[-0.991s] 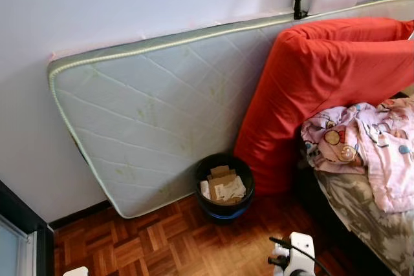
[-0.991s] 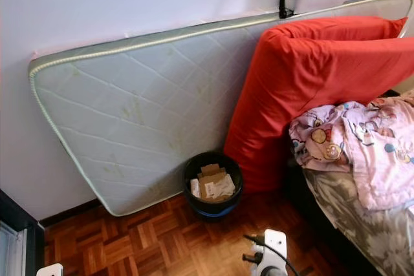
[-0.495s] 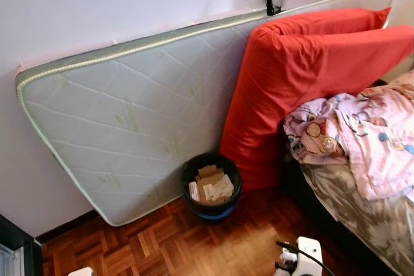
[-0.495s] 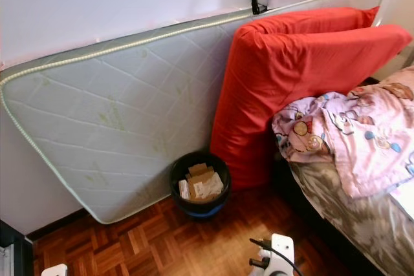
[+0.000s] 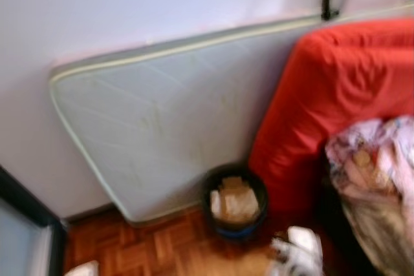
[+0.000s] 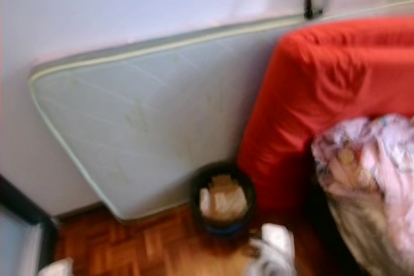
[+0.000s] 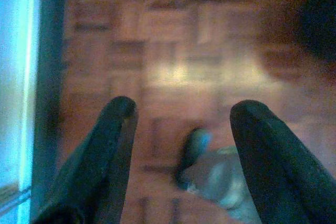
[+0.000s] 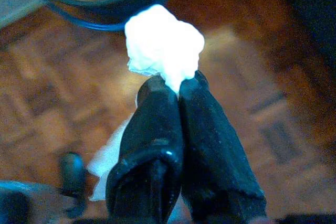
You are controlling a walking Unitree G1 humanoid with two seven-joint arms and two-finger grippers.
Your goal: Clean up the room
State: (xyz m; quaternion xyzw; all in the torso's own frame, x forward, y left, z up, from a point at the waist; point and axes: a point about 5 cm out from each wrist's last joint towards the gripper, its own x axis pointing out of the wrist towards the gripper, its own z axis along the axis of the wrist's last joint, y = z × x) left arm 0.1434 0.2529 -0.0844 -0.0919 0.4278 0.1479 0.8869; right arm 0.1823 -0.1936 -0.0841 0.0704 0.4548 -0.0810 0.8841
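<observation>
A black waste bin (image 5: 234, 201) holding cardboard scraps stands on the parquet floor, at the foot of a leaning mattress. My right gripper (image 8: 178, 85) is shut on a crumpled white tissue (image 8: 164, 45), which sticks out beyond the fingertips. The gripper hangs over the floor just short of the bin's rim (image 8: 105, 11). In the head view the right wrist (image 5: 301, 244) shows low, just before the bin. My left gripper (image 7: 181, 114) is open over bare parquet, with nothing between its fingers (image 7: 113, 145).
A pale quilted mattress (image 5: 168, 114) leans on the wall, with a red-covered one (image 5: 336, 95) to its right. A bed with a pink patterned blanket (image 5: 381, 159) lies at the right. A dark door frame (image 5: 26, 224) stands at the left.
The whole picture has shifted and gone blurry, so the camera is moving. The bin now sits a little lower and further right in the view.
</observation>
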